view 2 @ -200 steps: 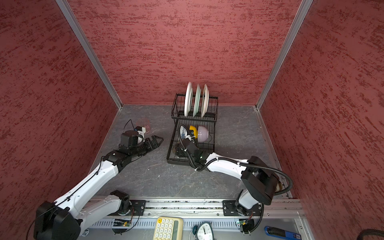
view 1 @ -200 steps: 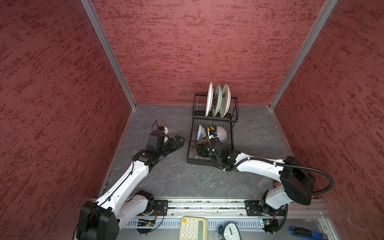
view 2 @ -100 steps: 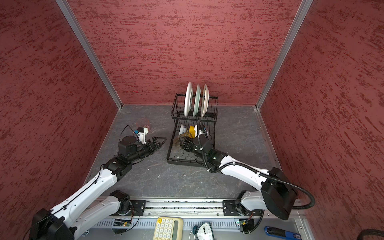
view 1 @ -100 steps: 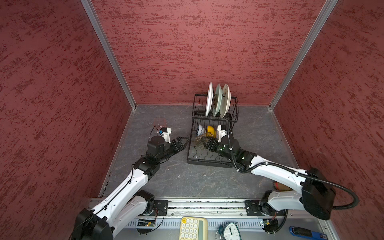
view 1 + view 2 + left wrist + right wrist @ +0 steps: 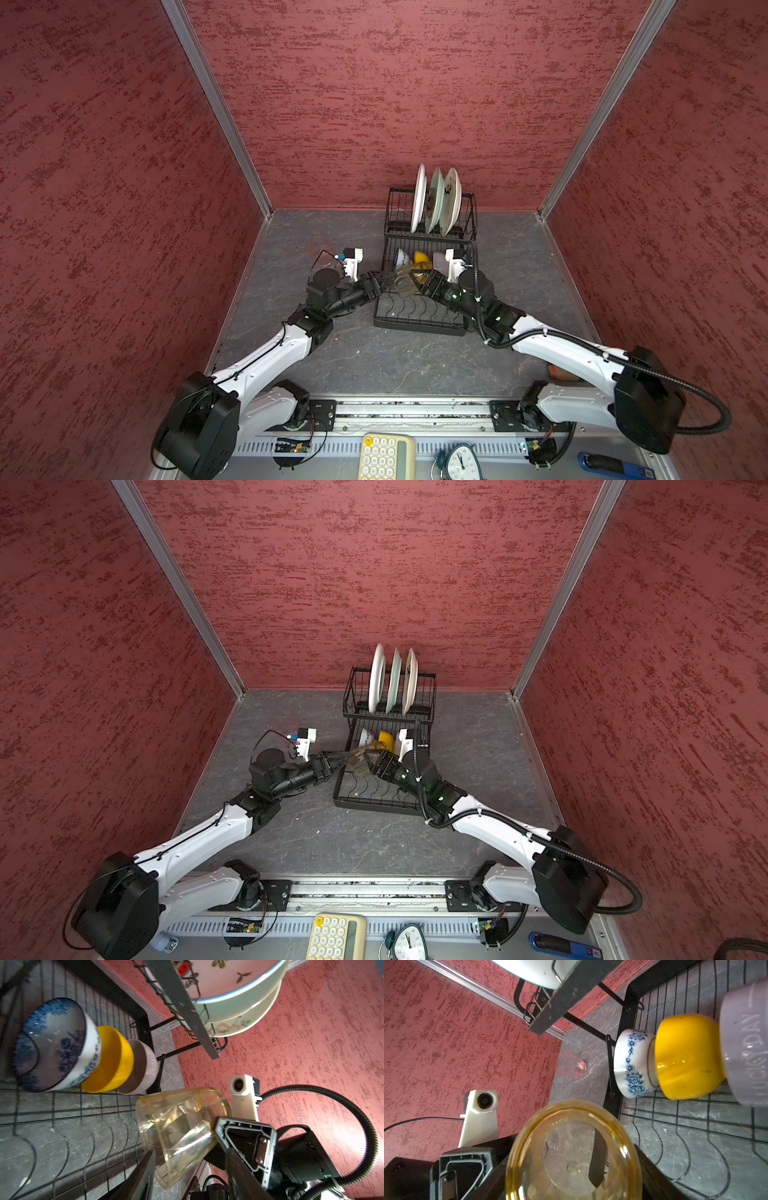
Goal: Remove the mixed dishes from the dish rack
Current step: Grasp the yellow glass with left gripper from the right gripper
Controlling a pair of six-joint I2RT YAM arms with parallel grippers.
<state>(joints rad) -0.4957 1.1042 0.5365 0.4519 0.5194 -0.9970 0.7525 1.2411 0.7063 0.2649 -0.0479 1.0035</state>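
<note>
The black wire dish rack (image 5: 415, 330) stands at the back middle, with three plates (image 5: 435, 201) upright in its tall basket. On its flat tray a blue-white bowl (image 5: 56, 1043), a yellow bowl (image 5: 112, 1059) and a lavender bowl (image 5: 145, 1068) lean in a row. My right gripper (image 5: 415, 280) is shut on the amber tumbler (image 5: 405, 282), holding it on its side above the tray. My left gripper (image 5: 388, 276) is open. Its fingers straddle the tumbler's mouth end (image 5: 178, 1126), and a gap shows beside one finger. A pink tumbler (image 5: 571, 1065) stands upright on the table left of the rack.
Red walls close in the grey table (image 5: 374, 365) on three sides. A yellow calculator (image 5: 386, 457), a clock (image 5: 461, 461) and a blue tool (image 5: 615, 465) lie on the front ledge. A brown object (image 5: 561, 372) sits under my right arm.
My right gripper has raised the amber tumbler off the tray and turned it leftward. My left gripper has moved right to the tumbler and its jaws have narrowed around the mouth end.
</note>
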